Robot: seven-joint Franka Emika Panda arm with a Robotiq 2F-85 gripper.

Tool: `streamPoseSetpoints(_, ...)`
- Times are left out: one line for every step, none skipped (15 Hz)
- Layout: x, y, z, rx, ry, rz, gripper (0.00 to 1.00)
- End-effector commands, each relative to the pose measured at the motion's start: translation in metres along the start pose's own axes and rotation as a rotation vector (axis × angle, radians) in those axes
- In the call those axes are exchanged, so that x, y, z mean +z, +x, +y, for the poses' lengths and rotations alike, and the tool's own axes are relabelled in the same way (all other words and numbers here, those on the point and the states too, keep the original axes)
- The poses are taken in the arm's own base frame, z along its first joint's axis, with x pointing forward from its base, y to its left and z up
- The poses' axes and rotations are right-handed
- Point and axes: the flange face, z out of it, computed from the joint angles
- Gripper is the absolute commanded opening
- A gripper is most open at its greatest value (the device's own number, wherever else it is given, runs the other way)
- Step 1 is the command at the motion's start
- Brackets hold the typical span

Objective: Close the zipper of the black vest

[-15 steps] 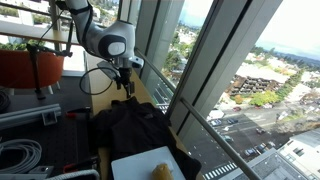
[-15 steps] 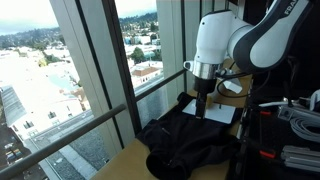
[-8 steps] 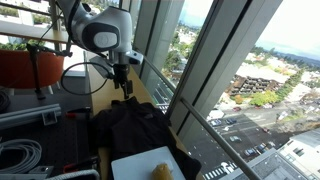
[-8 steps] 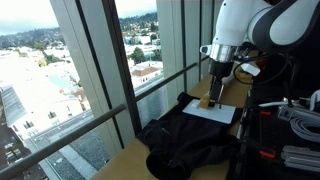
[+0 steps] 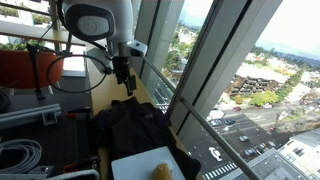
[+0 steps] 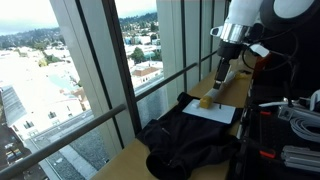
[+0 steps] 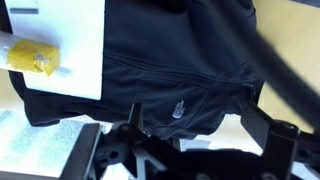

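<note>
The black vest lies crumpled on the wooden tabletop by the window; it also shows in the other exterior view and fills the top of the wrist view, with a small white logo facing up. I cannot make out how far its zipper is closed. My gripper hangs well above the far end of the vest, also in an exterior view. In the wrist view the gripper has its fingers spread apart and holds nothing.
A white sheet with a yellow-taped tube lies partly on the vest; both exterior views show the sheet. Window frames run along the table edge. An orange chair and cables are nearby.
The arm has risen steadily, lifting the gripper up and away from the vest. The vest, sheet and tube have not moved.
</note>
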Motion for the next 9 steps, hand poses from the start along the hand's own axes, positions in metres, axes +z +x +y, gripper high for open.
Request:
streamPoseSetpoints(-0.029, -0.006, 0.017, 0.006, 0.011, 0.018, 1.0)
streamPoseSetpoints(-0.035, -0.006, 0.022, 0.008, 0.011, 0.021, 1.0)
streamPoseSetpoints(-0.04, -0.005, 0.027, 0.013, 0.009, 0.023, 1.0)
streamPoseSetpoints(-0.044, -0.006, 0.032, 0.016, 0.005, 0.025, 1.0)
streamPoseSetpoints(-0.048, -0.007, 0.036, 0.019, 0.004, 0.024, 1.0)
streamPoseSetpoints(-0.05, -0.009, 0.038, 0.019, 0.002, 0.021, 1.0)
streamPoseSetpoints(-0.052, -0.011, 0.04, 0.022, -0.001, 0.021, 1.0)
streamPoseSetpoints(-0.058, -0.027, 0.045, 0.028, -0.005, 0.014, 1.0)
streamPoseSetpoints(-0.045, -0.007, 0.038, 0.033, -0.006, 0.017, 1.0)
